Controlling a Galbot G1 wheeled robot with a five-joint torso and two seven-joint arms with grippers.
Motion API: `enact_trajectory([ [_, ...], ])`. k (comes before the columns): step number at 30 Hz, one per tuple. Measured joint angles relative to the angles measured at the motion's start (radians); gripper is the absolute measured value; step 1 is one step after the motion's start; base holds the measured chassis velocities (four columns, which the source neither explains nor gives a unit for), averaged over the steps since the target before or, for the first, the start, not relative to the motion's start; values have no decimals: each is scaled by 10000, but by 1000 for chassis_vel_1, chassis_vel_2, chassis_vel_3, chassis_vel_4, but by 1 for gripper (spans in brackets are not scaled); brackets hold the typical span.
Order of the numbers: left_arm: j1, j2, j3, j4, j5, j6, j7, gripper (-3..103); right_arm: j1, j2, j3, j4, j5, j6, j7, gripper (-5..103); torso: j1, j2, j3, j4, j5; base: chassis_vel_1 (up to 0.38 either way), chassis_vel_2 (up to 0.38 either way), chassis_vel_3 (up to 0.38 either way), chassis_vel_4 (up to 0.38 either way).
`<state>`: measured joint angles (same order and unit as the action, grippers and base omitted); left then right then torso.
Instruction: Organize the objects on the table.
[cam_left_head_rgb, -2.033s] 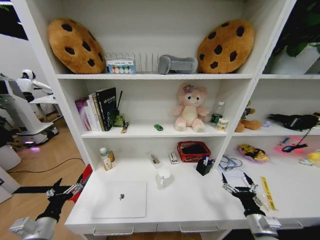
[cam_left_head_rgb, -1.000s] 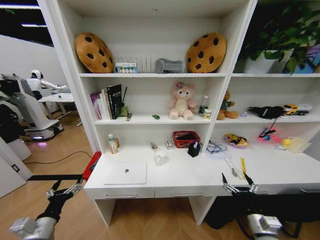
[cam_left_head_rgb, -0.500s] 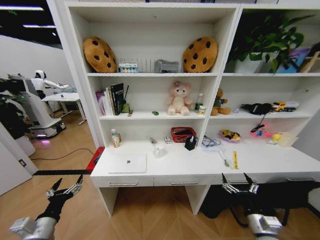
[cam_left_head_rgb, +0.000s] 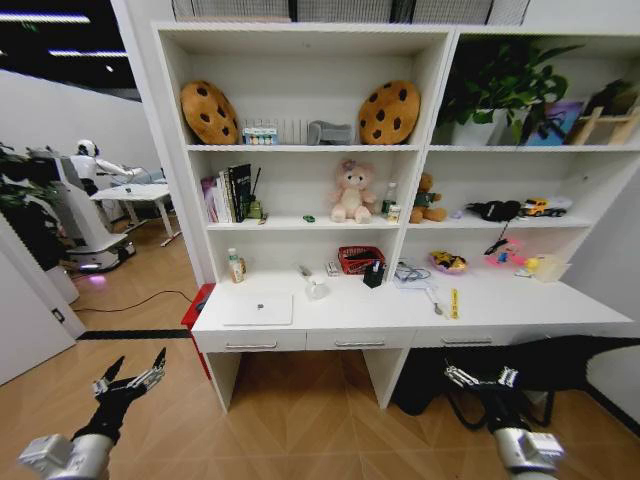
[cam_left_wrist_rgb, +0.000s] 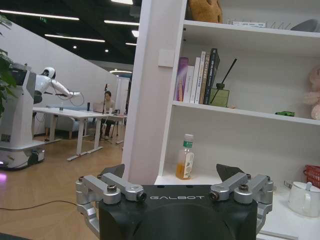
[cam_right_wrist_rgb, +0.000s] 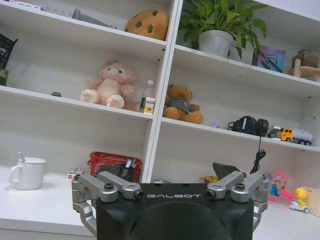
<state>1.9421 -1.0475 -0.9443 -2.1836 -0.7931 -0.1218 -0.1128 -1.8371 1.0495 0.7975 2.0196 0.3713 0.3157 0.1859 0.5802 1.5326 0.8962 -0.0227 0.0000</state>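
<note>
I have the robot standing well back from the white desk, both arms low over the wooden floor and apart from everything on it. The left gripper hangs with its fingers spread and empty, and the right gripper is likewise released, holding nothing.

The silver laptop lies closed and flat near the desk's left front corner. I judge it the heaviest item here, stiff and slick, with no edge raised off the top, so I would take it by its front edge where it nears the desk's front edge.

The green-capped bottle stands upright at the back left, by the shelf upright; light, rigid and easy to topple, best pinched around its body. The pens are too small for me to tell.
</note>
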Motion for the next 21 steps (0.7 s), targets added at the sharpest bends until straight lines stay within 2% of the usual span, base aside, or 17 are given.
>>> enact_trajectory([
  [3,0,-1,0,0,0,0,1,100,0,0,0,0,0,0,0,100,-3,2,-2,6,0,155,-138,-155,169],
  [10,0,0,0,0,0,-1,0,100,0,0,0,0,0,0,1,100,2,0,0,-3,-2,134,-135,-141,126],
  [14,1,-1,0,0,0,0,0,100,8,-2,0,0,0,0,0,100,0,0,0,12,-1,146,-153,-80,192],
  [21,1,-1,0,0,0,0,0,100,-5,1,0,0,0,1,0,100,-10,7,-4,-2,-6,89,-120,-95,99],
])
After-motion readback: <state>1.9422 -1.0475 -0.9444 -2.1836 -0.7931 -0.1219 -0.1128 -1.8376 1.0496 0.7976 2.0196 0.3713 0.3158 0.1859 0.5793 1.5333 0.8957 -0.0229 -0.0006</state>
